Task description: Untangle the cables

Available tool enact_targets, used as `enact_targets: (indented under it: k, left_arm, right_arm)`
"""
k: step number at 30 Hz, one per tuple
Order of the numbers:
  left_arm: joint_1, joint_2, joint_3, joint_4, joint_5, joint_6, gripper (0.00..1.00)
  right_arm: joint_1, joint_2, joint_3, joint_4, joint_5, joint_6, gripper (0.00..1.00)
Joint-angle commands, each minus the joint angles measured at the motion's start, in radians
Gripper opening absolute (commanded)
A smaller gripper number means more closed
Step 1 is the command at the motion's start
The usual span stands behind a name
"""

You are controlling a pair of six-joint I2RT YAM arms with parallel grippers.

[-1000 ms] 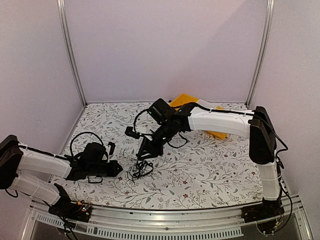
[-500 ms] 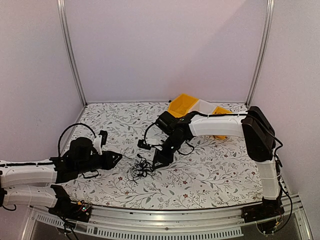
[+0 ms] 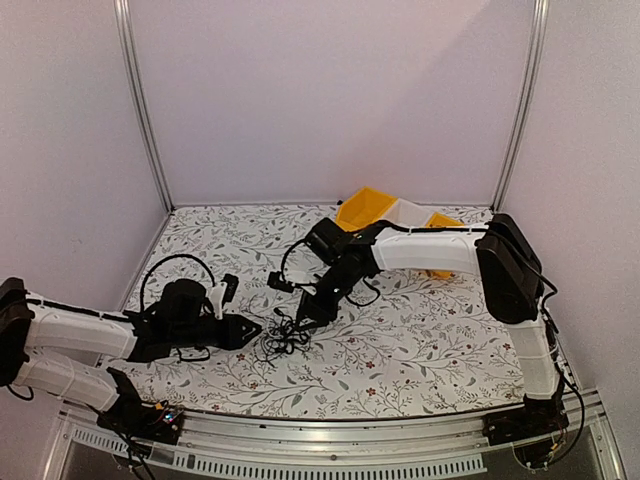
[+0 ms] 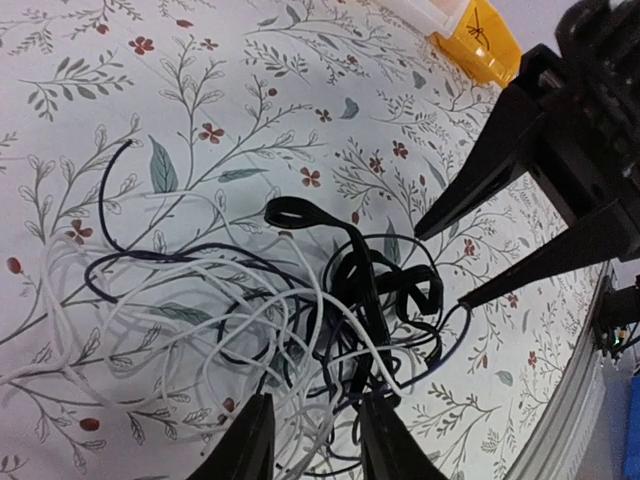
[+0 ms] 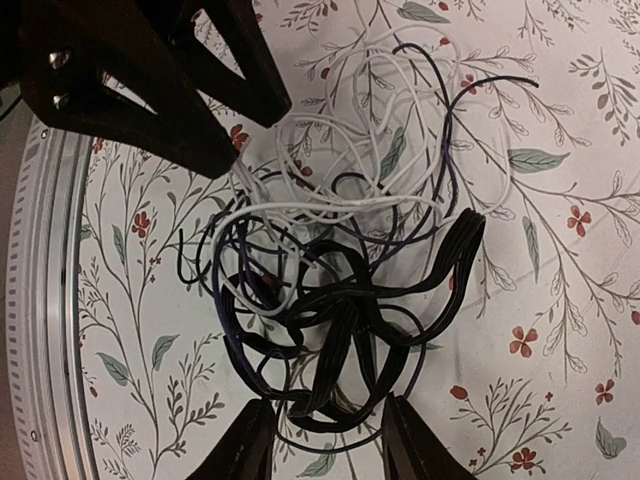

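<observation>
Untangling barely begun
The cables (image 5: 340, 340) sit in one knotted clump; left tool (image 4: 318, 402) and right tool (image 5: 328, 403) both gape over it, gripping nothing.

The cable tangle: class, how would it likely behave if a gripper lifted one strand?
Probably floppy: the cable tangle lies in loose, curling loops. Likely light, since the wires are thin. Black and white strands interlace, so one lifted strand would probably drag others.
</observation>
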Motion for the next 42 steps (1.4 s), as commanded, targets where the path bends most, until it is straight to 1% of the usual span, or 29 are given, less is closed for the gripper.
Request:
enact_targets:
  k: [1,3,6,8,11,12,13,16,18,19,21,23,24,28,31,36,40,42]
  left_arm:
    - [-0.027,0.074,0.048,0.075,0.028,0.015,0.28]
    - [-0.032,0.109,0.055,0.094,0.032,0.013,0.28]
    - [-0.036,0.155,0.063,0.117,0.037,0.006,0.28]
    - [-0.04,0.179,0.066,0.132,0.039,0.003,0.28]
    - [-0.044,0.217,0.064,0.163,0.042,-0.001,0.28]
    - [-0.045,0.233,0.064,0.174,0.042,-0.002,0.28]
    - [-0.045,0.25,0.065,0.183,0.041,0.001,0.28]
    - [-0.042,0.321,0.067,0.219,0.007,0.019,0.28]
    - [-0.037,0.372,0.078,0.238,0.001,0.032,0.27]
    - [-0.036,0.401,0.084,0.249,0.006,0.036,0.25]
    - [-0.028,0.457,0.1,0.274,0.029,0.041,0.11]
    - [-0.018,0.508,0.123,0.278,0.061,0.044,0.02]
    - [-0.012,0.529,0.134,0.276,0.072,0.045,0.0]
    - [0.007,0.562,0.151,0.269,0.097,0.04,0.0]
    - [0.019,0.547,0.14,0.266,0.092,0.037,0.0]
    - [0.032,0.515,0.127,0.227,0.065,0.036,0.0]
    - [0.033,0.471,0.118,0.171,0.028,0.039,0.0]
    - [0.034,0.448,0.11,0.141,0.008,0.04,0.0]
  right_arm:
    - [-0.002,0.059,0.061,-0.002,-0.013,0.028,0.39]
    - [-0.002,0.073,0.074,-0.009,-0.022,0.031,0.38]
    - [-0.002,0.087,0.082,-0.016,-0.029,0.031,0.32]
    - [-0.002,0.09,0.083,-0.015,-0.028,0.03,0.25]
    - [-0.002,0.085,0.09,-0.021,-0.021,0.032,0.08]
    - [-0.002,0.074,0.095,-0.027,-0.016,0.033,0.04]
    - [-0.002,0.066,0.101,-0.034,-0.01,0.032,0.02]
    - [-0.002,0.0,0.119,-0.059,-0.002,0.016,0.0]
    - [-0.002,-0.047,0.143,-0.091,-0.028,-0.005,0.0]
    - [-0.001,-0.077,0.172,-0.114,-0.047,-0.022,0.0]
    - [-0.002,-0.112,0.219,-0.154,-0.079,-0.043,0.0]
    - [-0.002,-0.148,0.264,-0.18,-0.105,-0.057,0.0]
    - [-0.001,-0.165,0.282,-0.191,-0.119,-0.065,0.0]
    - [-0.005,-0.228,0.368,-0.208,-0.105,-0.097,0.0]
    - [-0.017,-0.269,0.459,-0.209,-0.052,-0.121,0.0]
    - [-0.067,-0.352,0.591,-0.15,-0.081,-0.1,0.0]
    - [-0.078,-0.384,0.597,-0.149,-0.038,-0.12,0.0]
    - [-0.104,-0.395,0.59,-0.147,-0.058,-0.116,0.0]
